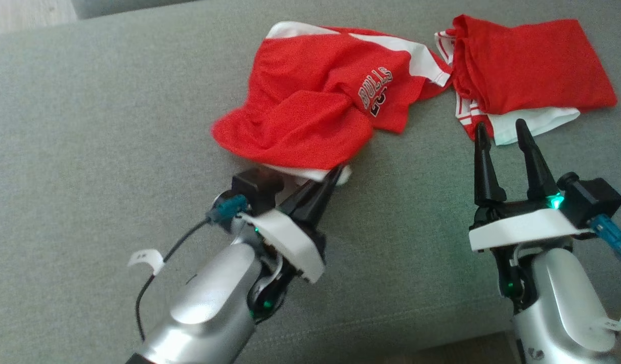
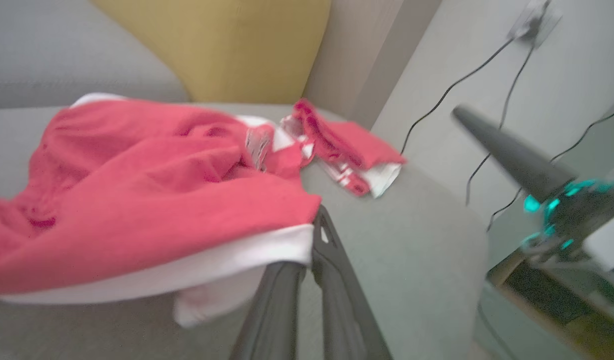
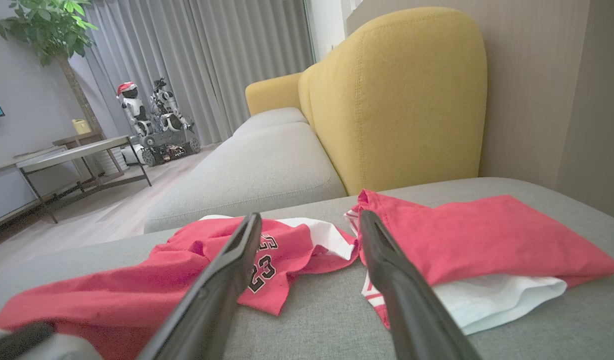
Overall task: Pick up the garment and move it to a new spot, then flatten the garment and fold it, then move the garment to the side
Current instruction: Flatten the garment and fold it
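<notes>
**Lifting the jersey by its hem without losing it**

The left gripper (image 1: 336, 174) is pinching shut on the white hem of the crumpled red garment (image 1: 310, 101), which is lying bunched on the grey cushion (image 1: 88, 126) just beyond those jaws. The right gripper (image 1: 500, 129) is hanging open and empty, with a folded red pile (image 1: 533, 65) just ahead of its tips. A slow, straight lift is looking wisest, since the pinch is catching only the edge and a jerk is likely to slip it.

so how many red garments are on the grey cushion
2. The crumpled jersey lies centrally, its hem pinched in the left gripper. The folded garment sits to its right, beyond the open right gripper. Folds might hide another.
</notes>
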Available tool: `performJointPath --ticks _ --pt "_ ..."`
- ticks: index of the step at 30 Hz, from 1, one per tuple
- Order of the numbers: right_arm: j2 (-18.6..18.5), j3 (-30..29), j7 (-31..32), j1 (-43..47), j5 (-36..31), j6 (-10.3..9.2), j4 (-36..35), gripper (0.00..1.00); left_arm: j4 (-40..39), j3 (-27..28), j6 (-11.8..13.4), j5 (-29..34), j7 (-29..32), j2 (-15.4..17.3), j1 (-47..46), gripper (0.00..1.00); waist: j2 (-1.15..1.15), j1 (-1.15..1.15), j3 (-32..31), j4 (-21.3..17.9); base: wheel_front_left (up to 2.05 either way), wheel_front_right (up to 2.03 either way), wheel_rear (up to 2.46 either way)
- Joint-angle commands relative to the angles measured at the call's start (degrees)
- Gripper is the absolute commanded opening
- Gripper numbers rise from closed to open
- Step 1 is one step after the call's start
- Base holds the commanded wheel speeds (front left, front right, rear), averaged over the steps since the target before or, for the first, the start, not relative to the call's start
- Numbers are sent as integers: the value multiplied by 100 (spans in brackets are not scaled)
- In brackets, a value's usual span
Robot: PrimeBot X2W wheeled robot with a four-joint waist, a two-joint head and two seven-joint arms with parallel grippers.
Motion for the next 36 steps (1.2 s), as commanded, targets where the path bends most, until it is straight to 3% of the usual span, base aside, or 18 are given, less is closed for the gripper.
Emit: performJointPath --ticks 1,4,7,11,15,25,36 --pt "18 136 -91 -140 53 39 -135 100 -455 102 -28 -340 -65 17 -295 0 0 0 -97 16 0 0 0" --pt "18 170 -113 -117 96 39 -75 100 -1092 88 -35 -1044 -28 16 -411 0 0 0 -198 14 0 0 0" --pt "18 209 -135 -109 138 39 -34 100 -1469 215 163 -1630 -12 16 -475 0 0 0 -255 -9 0 0 0" --pt "18 266 -161 -129 194 39 -19 100 -1109 192 627 -1403 155 158 -530 0 0 0 -229 -68 0 0 0" --pt "18 309 -181 -138 233 39 -13 100 -690 80 740 -1240 224 309 -470 0 0 0 -167 -108 0 0 0" --pt "18 471 -226 -229 282 39 72 100 480 444 858 -1115 -34 287 -747 0 0 0 -19 -178 0 0 0" --pt "18 737 -249 -370 394 39 104 100 522 1315 923 -349 -74 249 -1450 0 0 0 231 -246 0 0 0"
